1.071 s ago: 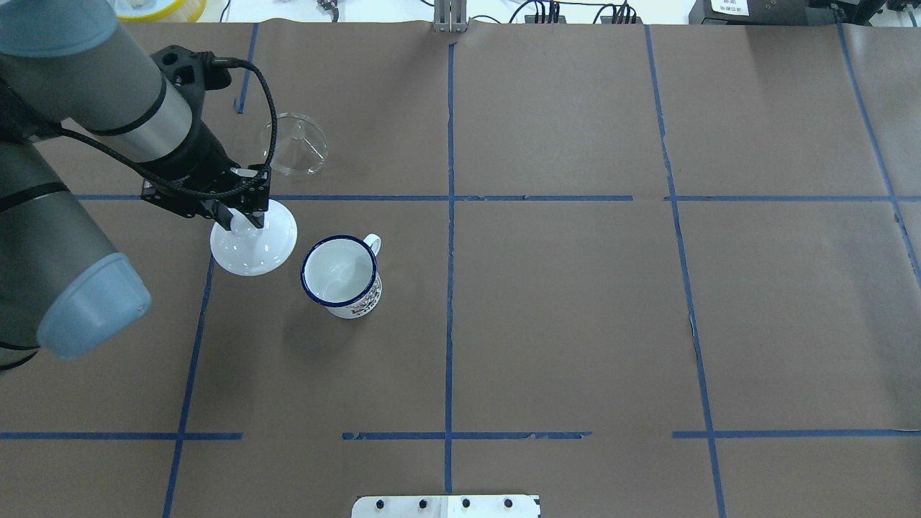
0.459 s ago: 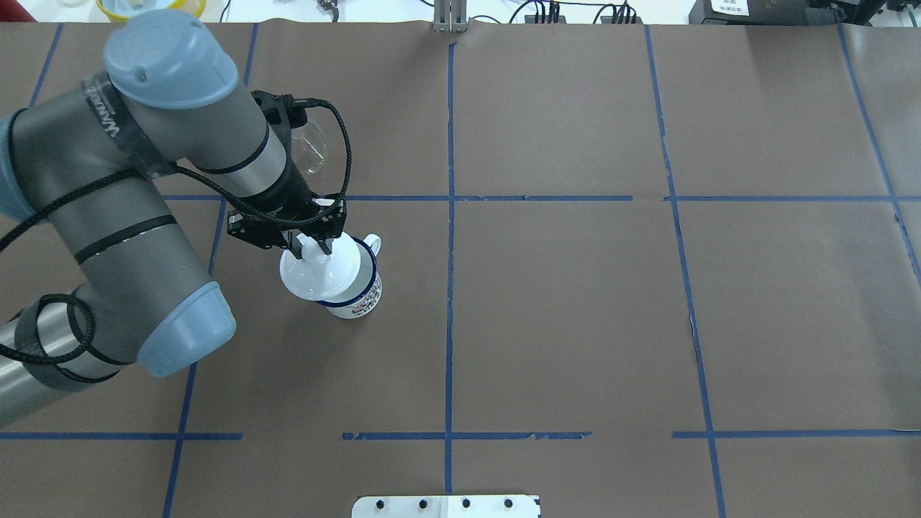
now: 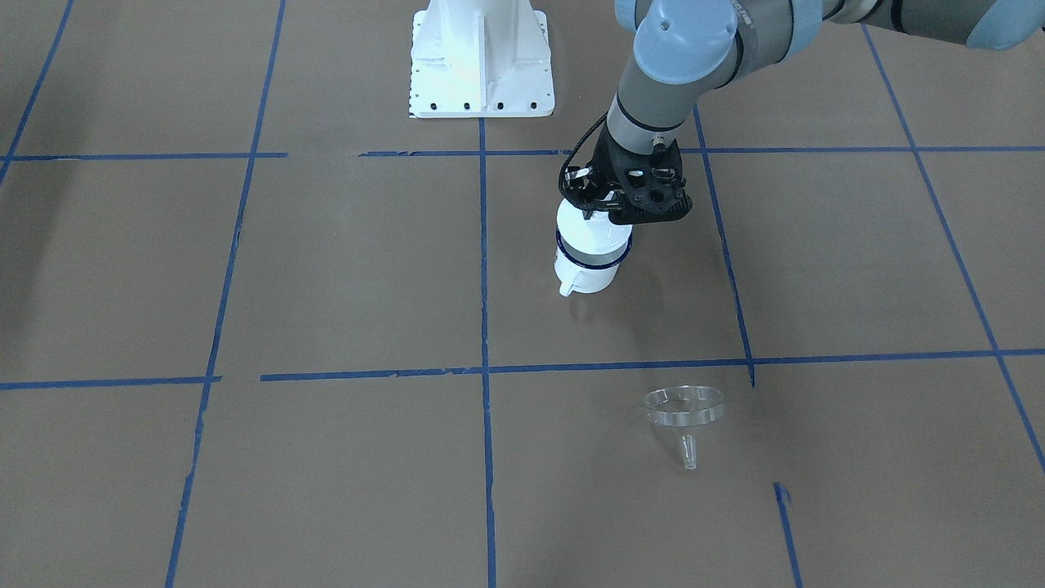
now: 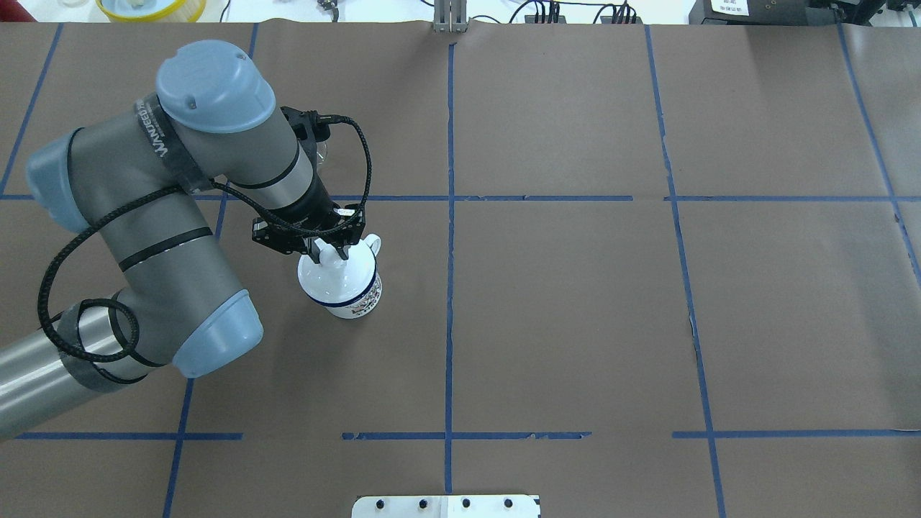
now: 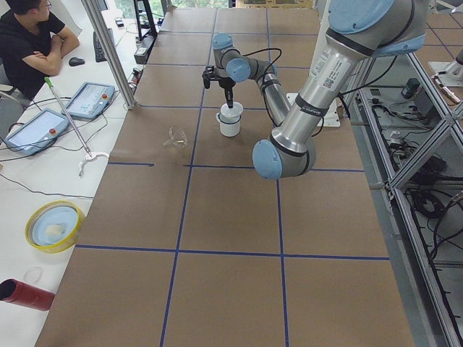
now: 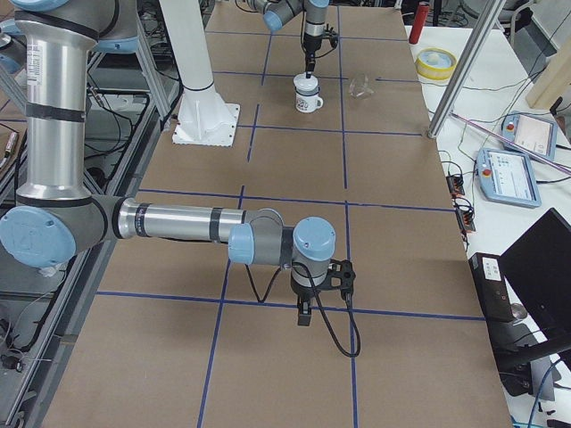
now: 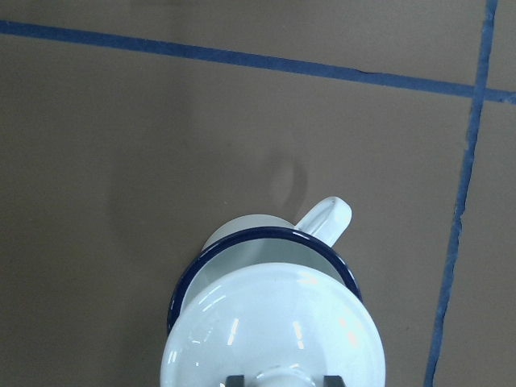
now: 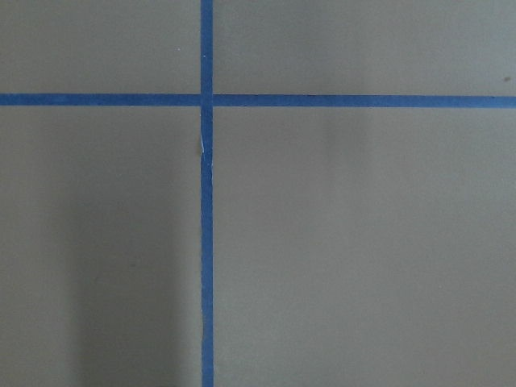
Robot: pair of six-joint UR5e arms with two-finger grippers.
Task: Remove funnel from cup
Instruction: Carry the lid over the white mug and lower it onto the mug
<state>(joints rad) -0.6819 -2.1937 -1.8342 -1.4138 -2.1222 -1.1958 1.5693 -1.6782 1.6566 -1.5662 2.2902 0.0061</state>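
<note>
The cup (image 4: 354, 301) stands on the brown table, handle toward the far right; it also shows in the front view (image 3: 584, 268) and the left wrist view (image 7: 242, 239). My left gripper (image 4: 331, 252) is shut on the knob of a white domed lid (image 4: 332, 277) that covers the cup's mouth; I cannot tell whether it rests on the rim. The funnel (image 3: 684, 411) lies on its side on the table, well apart from the cup, mostly hidden behind my left arm in the overhead view. My right gripper (image 6: 304, 316) hangs over bare table far away; I cannot tell whether it is open or shut.
The white robot base plate (image 3: 482, 73) is at the near table edge. A yellow bowl (image 5: 52, 225), a red can (image 5: 25, 293), tablets and a seated operator (image 5: 29, 43) are beyond the far edge. Blue tape lines cross the table.
My left gripper carried the white lid from the table left of the cup to the right and brought it over the cup's mouth. The arm now hides the funnel in the overhead view.
</note>
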